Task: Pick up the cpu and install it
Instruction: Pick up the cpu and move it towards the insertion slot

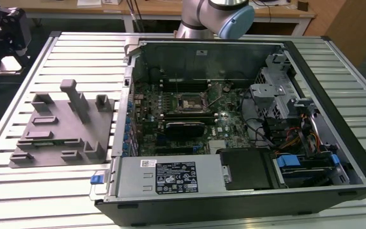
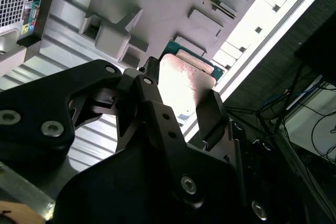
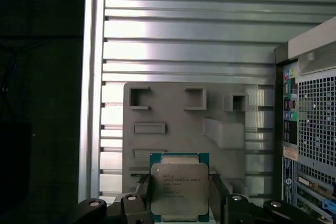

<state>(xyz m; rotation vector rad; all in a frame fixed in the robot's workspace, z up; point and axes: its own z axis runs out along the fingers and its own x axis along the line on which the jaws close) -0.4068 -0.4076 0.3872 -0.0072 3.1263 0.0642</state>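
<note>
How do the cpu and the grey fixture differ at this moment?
Size: the cpu is a small flat square; the grey plastic fixture is far larger, moulded with pockets and posts. Finish: the cpu has a silver top with a green edge; the fixture is plain grey. State: the cpu is clamped in the tool; the fixture lies on the slatted table. Both are outside the computer case.

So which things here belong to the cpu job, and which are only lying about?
Job: cpu, clamped in the gripper; socket on the motherboard.
Lying about: blue clip on the case; power supply; drive cables.
</note>
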